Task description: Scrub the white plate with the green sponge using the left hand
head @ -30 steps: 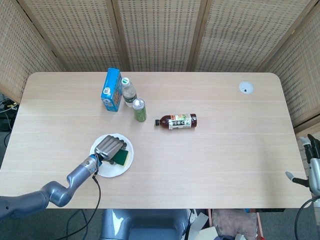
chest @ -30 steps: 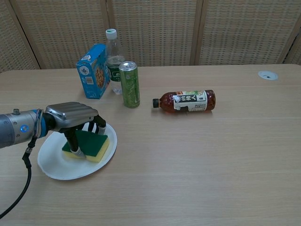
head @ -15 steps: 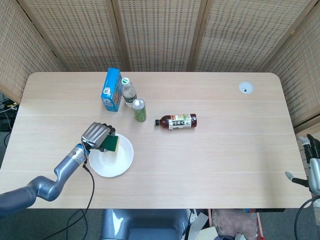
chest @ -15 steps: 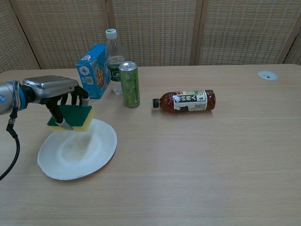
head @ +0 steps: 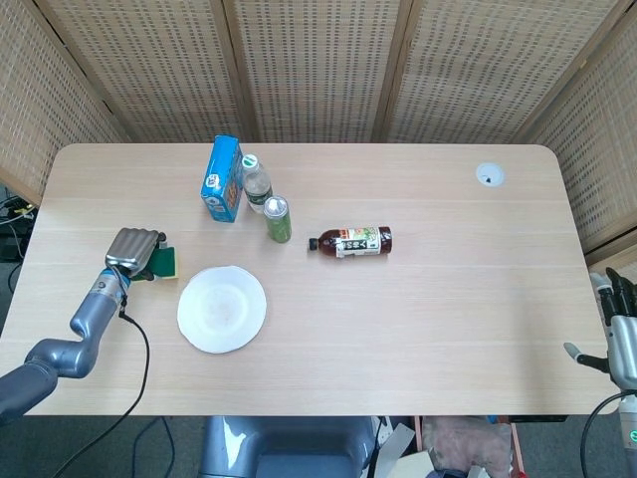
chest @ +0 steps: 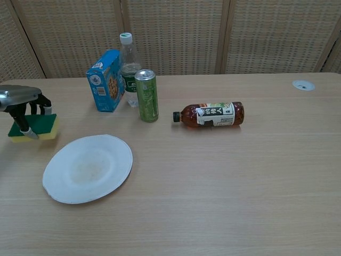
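Entry, left robot hand [head: 135, 249]: mine, now off to the 9 o'clock side of the round white paper plate [head: 222, 309], well clear of its rim. A second ago it pressed the sponge onto the plate's middle; half a second ago it had lifted it over the plate's 10 o'clock edge; now it has carried it out over bare wood.

Entry, green-topped, yellow-backed rectangular sponge [chest: 33, 127]: held in my left robot hand, thumb down over its near face, fingers on its far side, green side up. In the chest view it sits low, at or just above the light wooden table [head: 448, 299]; I cannot tell whether it touches.

Entry, white plate: bare again, lying flat at the near left of the table, a faint dull patch at its centre. It has not shifted.

Entry, meaning for the task: I judge the scrubbing strokes finished and the sponge being set aside. What remains is to put it down and let go.

Entry, right robot hand [head: 619, 329]: hanging off the table's right edge, holding nothing, fingers apart.

Entry, other stock, unmoved: blue cardboard snack box [head: 223, 179], clear plastic water bottle [head: 256, 183] and green drinks can [head: 278, 219] standing at 12 o'clock of the plate; brown tea bottle [head: 351, 242] lying on its side at 2 o'clock.
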Controlling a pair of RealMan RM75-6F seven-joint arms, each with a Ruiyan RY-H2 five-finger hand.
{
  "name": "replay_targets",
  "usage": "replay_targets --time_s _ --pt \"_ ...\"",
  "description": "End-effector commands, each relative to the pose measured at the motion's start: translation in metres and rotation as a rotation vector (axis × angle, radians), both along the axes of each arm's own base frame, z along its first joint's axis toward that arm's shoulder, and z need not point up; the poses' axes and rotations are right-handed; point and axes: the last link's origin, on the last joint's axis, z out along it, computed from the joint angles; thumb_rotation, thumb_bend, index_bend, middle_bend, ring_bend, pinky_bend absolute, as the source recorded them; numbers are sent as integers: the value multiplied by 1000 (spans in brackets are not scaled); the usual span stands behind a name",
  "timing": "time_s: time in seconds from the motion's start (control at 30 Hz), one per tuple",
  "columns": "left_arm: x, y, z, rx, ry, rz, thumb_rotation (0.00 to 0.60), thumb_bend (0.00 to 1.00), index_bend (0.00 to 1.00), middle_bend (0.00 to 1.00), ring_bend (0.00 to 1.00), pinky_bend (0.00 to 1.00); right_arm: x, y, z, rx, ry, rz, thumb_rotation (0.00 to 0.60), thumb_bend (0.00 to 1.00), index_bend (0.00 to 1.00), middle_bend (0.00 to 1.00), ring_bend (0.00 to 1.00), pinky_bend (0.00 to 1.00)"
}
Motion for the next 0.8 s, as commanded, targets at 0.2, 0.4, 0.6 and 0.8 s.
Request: replay_targets --time_s 0.2,0.4,0.6,0.8 --pt "-15 1 -15 -15 -11 74 600 121 311 196 261 284 0 0 1 -4 -1 -3 600 0 62 0 0 0" --pt "-12 0 -1 -10 -101 133 600 0 0 0 0 0 0 1 3 -9 -8 2 600 0 63 0 0 0" --pt "0 -25 43 96 -236 64 600 0 0 0 0 0 2 2 6 -15 -18 13 600 0 62 0 0 0" --pt "-1 -63 74 200 -321 30 600 0 0 0 0 0 4 5 9 -22 -27 27 600 0 62 0 0 0"
